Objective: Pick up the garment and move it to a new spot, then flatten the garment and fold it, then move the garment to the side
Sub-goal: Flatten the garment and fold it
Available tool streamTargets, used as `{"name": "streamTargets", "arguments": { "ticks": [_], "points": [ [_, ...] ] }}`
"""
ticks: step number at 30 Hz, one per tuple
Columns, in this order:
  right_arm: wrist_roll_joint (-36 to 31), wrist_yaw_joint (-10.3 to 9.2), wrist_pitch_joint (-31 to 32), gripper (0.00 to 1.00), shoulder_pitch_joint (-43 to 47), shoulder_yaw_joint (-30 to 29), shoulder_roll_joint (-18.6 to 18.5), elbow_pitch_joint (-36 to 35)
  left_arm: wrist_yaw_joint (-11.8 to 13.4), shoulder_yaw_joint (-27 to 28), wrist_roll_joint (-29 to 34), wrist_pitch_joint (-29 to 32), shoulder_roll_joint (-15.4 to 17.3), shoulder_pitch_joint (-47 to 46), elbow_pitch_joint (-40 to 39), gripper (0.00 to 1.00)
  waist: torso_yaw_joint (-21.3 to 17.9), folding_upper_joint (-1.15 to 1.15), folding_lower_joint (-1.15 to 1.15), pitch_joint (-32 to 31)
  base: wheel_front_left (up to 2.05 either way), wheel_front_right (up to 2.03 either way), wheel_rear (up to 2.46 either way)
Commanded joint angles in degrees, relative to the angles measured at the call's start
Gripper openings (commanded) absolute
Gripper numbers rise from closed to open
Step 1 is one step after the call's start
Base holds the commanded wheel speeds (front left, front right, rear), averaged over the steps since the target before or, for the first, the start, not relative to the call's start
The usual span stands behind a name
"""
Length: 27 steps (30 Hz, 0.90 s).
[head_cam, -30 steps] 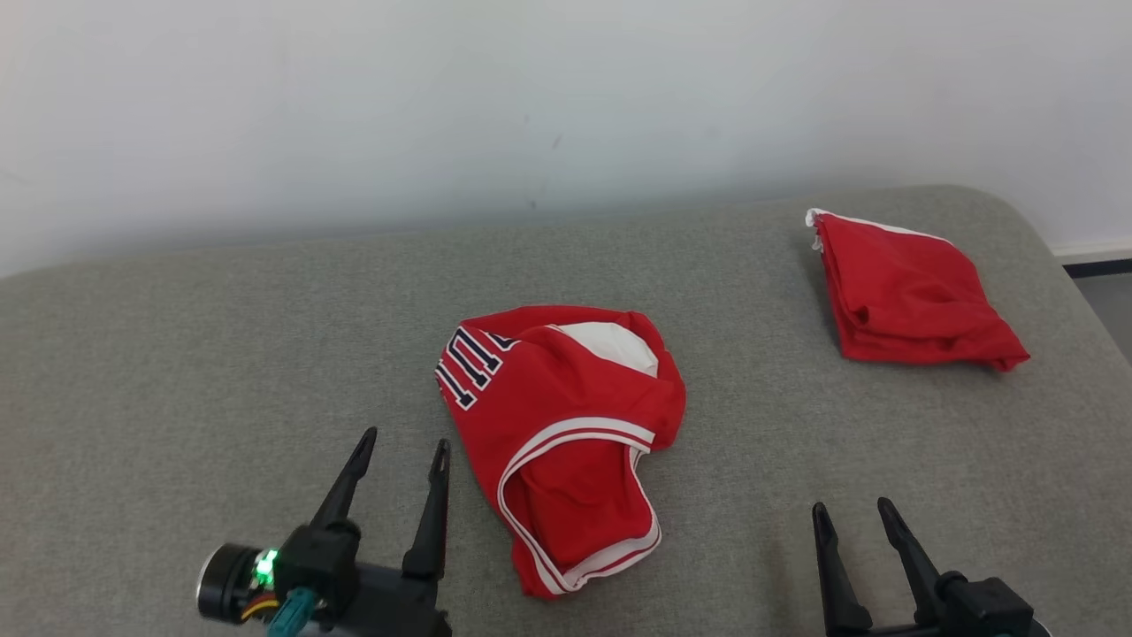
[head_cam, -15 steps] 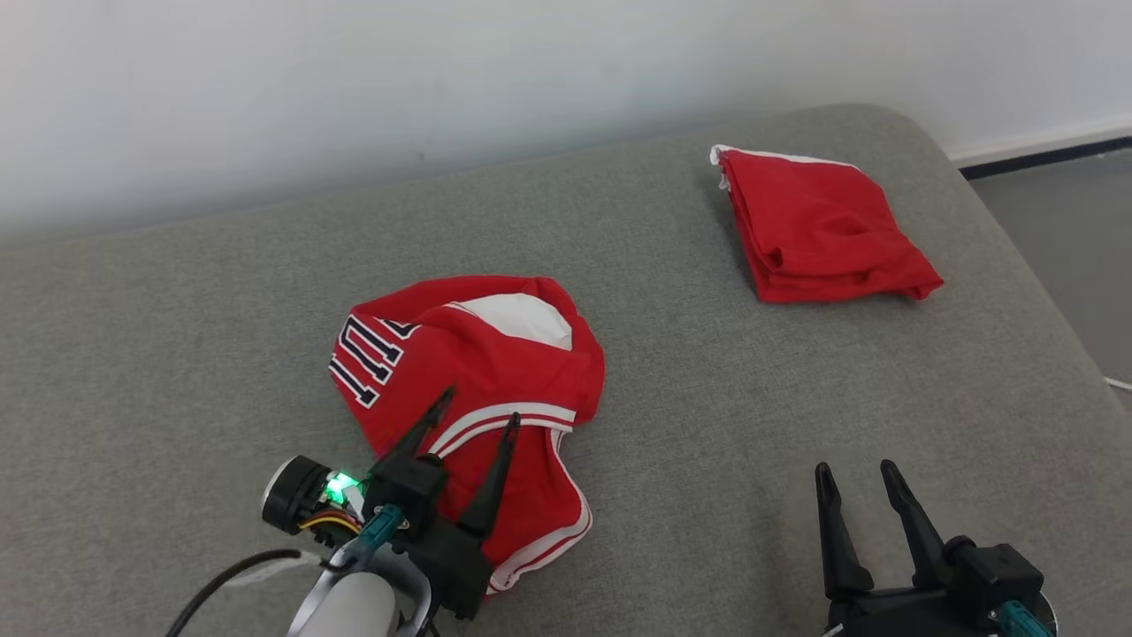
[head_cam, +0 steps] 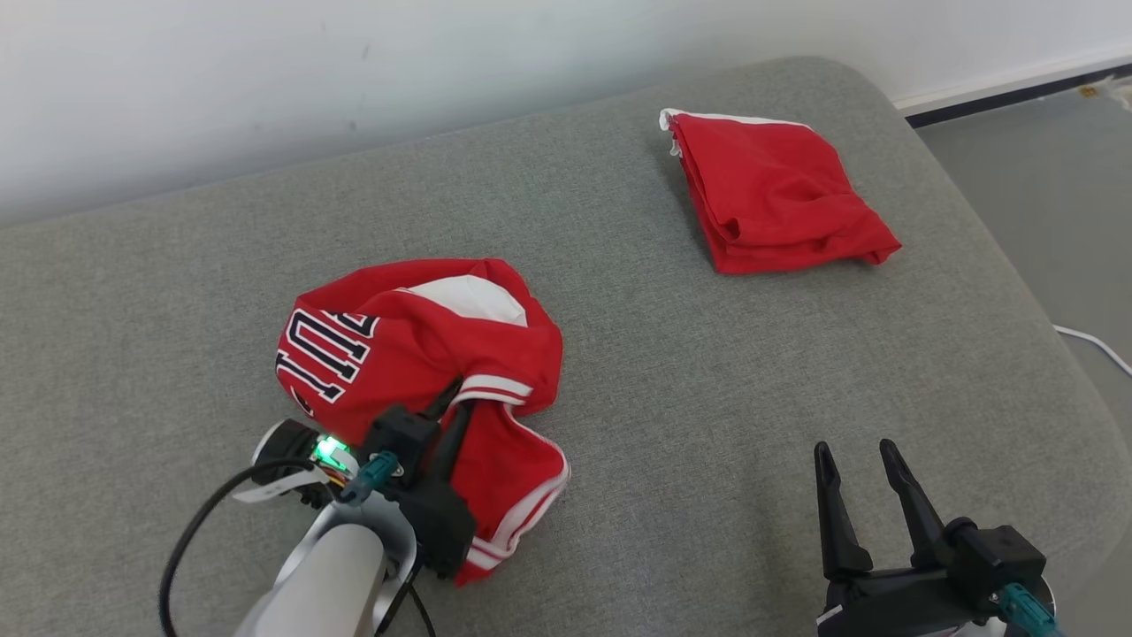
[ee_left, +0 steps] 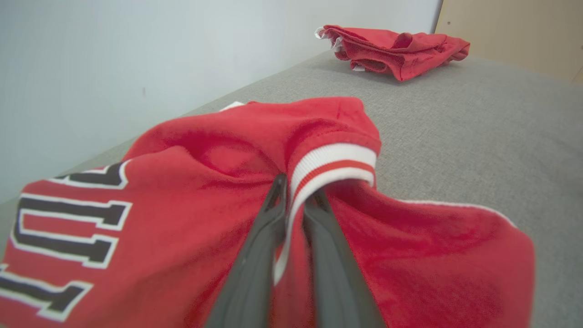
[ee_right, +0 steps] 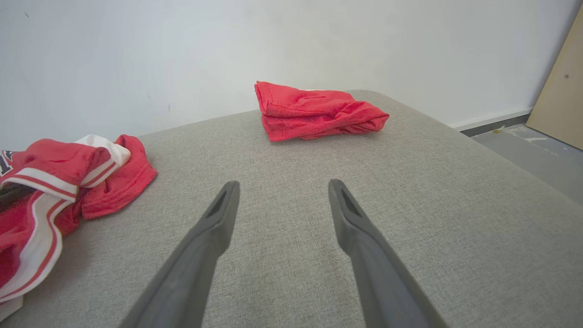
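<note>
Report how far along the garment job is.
Done: one red garment lies folded at the far right. In hand: the left gripper is shut on the striped trim of the crumpled jersey, not yet lifted; the right gripper hangs open. Left: moving, flattening, folding, setting aside.

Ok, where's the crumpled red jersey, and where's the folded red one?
crumpled red jersey with navy lettering [head_cam: 433, 354], head view, on the red cloth right of the letters.
folded red cloth pile [head_cam: 769, 190], head view, middle of its top layer.

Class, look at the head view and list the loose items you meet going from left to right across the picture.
crumpled jersey → folded red garment → white cable on the floor
</note>
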Motion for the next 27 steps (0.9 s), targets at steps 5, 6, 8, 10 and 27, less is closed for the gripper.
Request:
{"name": "streamTargets", "arguments": {
  "ticks": [5,6,8,10,27],
  "points": [
    [0.4,-0.11,-0.05,1.0,1.06,-0.58,0.04,-0.3,0.09,1.32,-1.12,-0.12,-0.81,-0.24,-3.75,0.0,1.44,-0.01,-0.01,-0.63,0.0,0.0,0.0],
    [0.4,-0.11,-0.05,1.0,1.06,-0.58,0.04,-0.3,0.09,1.32,-1.12,-0.12,-0.81,-0.24,-3.75,0.0,1.44,-0.01,-0.01,-0.63,0.0,0.0,0.0],
    [0.43,-0.11,-0.05,1.0,1.43,-0.62,0.02,-0.14,0.1,1.81,-2.45,-0.12,-1.27,0.39,-5.87,0.0,2.56,-0.01,-0.01,-1.02,0.0,0.0,0.0],
    [0.5,-0.11,-0.05,1.0,1.55,-0.85,0.02,-0.14,0.1,2.2,-3.02,-0.11,-1.61,1.04,-8.91,0.0,4.15,-0.01,-0.01,-1.43,0.0,0.0,0.0],
    [-1.32,-0.11,-0.05,1.0,2.58,-0.24,0.02,1.2,0.84,23.92,-12.71,-0.11,-1.85,23.11,-20.11,0.0,14.62,-0.01,-0.01,-4.36,0.0,0.0,0.0]
  ]
}}
